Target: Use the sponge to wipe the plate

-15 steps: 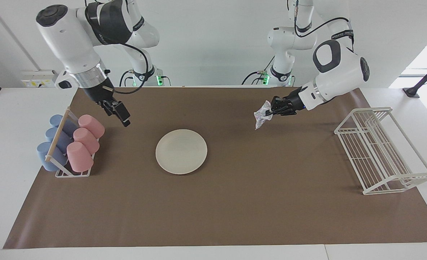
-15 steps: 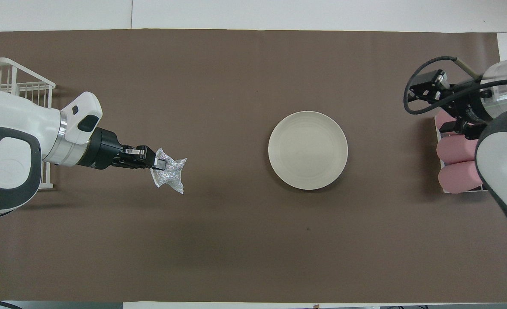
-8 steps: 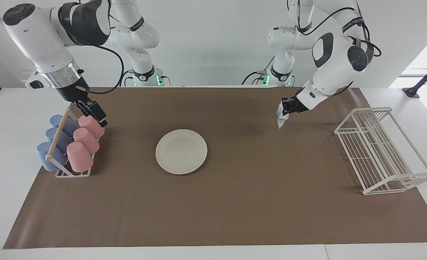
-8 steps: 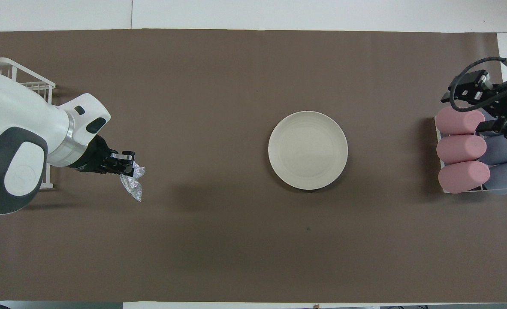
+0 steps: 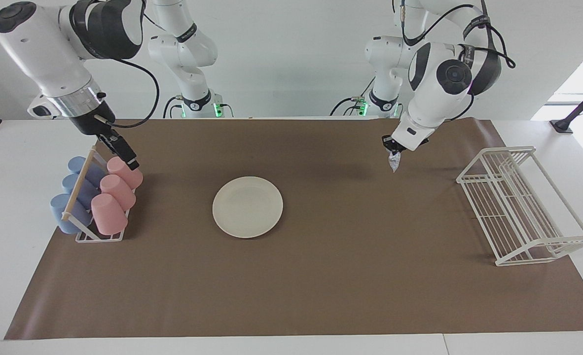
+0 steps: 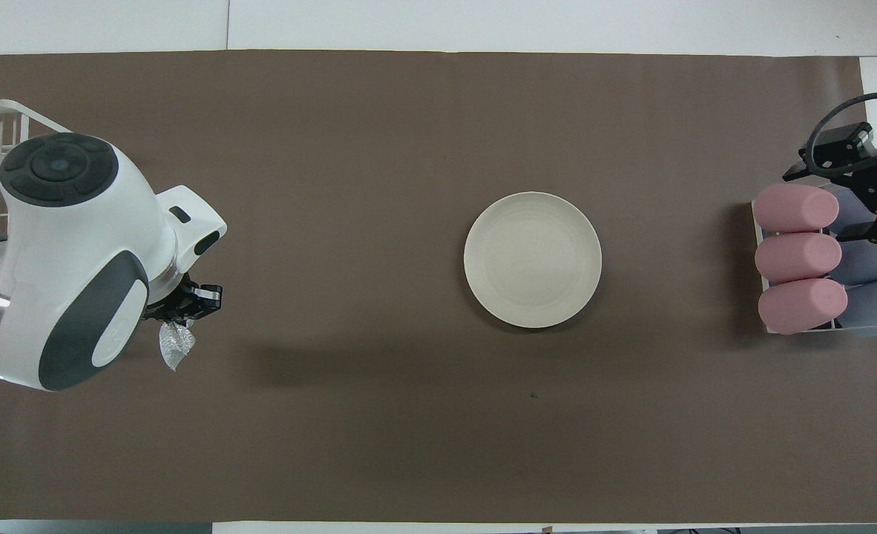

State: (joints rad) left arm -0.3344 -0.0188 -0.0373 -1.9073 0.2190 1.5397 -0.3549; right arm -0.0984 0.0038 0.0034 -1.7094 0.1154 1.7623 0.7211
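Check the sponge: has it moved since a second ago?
Yes. Hanging from the left gripper, the sponge has drawn away from the plate toward the white wire rack at the left arm's end of the table.

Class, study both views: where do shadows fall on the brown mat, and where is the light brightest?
Facing view: bright daylight at the left arm's end; a soft shadow lies under the hanging sponge. Overhead view: a long faint shadow crosses the mat; the plate casts a thin dark rim.

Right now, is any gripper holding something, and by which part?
The left gripper pinches the sponge by its top end; it hangs down. The right gripper holds nothing.
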